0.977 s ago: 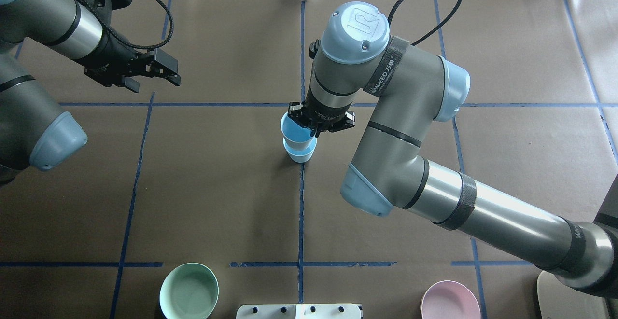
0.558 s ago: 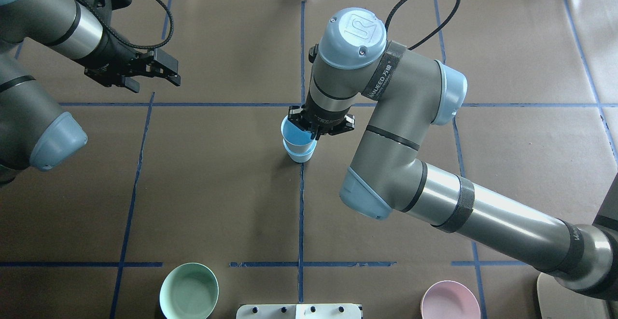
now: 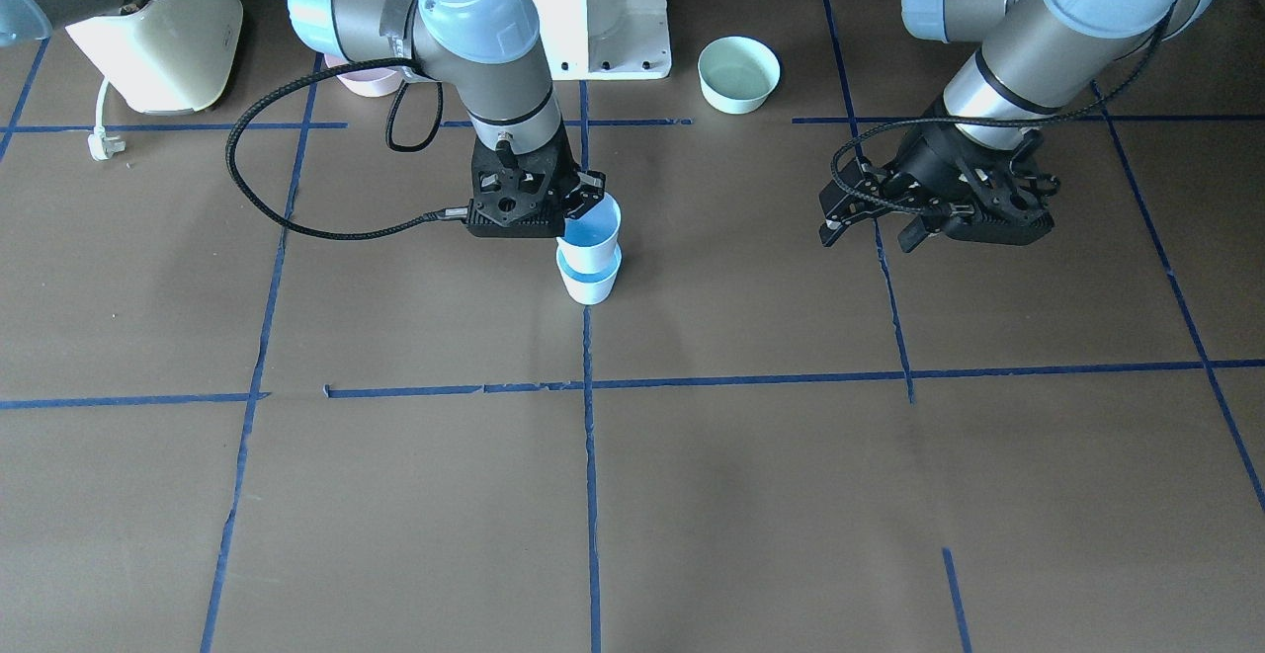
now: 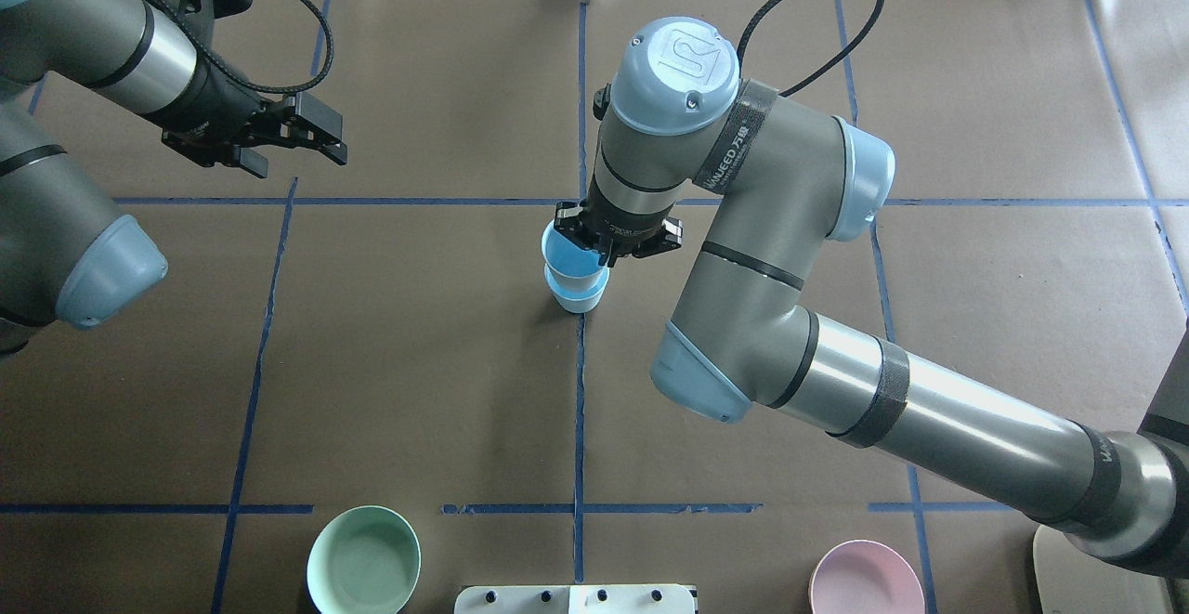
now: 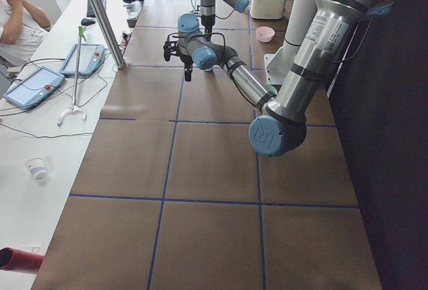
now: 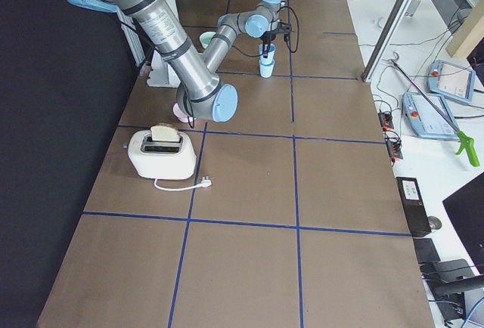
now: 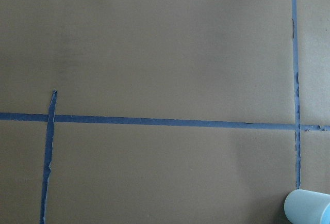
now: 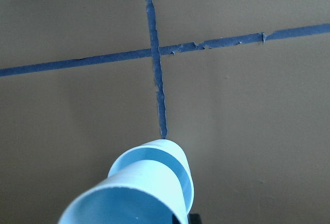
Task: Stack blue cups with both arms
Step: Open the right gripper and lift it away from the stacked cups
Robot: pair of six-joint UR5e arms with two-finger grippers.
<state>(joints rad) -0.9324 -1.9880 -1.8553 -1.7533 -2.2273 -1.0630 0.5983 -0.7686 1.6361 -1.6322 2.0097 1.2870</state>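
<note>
Two pale-blue cups stand at the table's middle on the blue tape line. The upper blue cup (image 4: 567, 259) (image 3: 591, 231) sits partly nested and slightly tilted in the lower blue cup (image 4: 580, 298) (image 3: 589, 286). My right gripper (image 4: 604, 244) (image 3: 577, 204) is shut on the upper cup's rim, one finger inside and one outside. The right wrist view shows the upper cup (image 8: 129, 203) over the lower cup (image 8: 165, 158). My left gripper (image 4: 290, 151) (image 3: 883, 230) is open and empty, hovering far off on my left. The left wrist view shows a cup (image 7: 308, 206) at its bottom right corner.
A mint-green bowl (image 4: 363, 560) (image 3: 738, 73) and a pink bowl (image 4: 866, 581) stand at the near edge by the white pedestal (image 3: 603, 11). A cream toaster (image 3: 158, 40) (image 6: 160, 153) sits beyond the pink bowl on my right.
The right arm has sunk slightly, and the upper cup sits a little deeper in the lower cup. The left arm has not moved.
</note>
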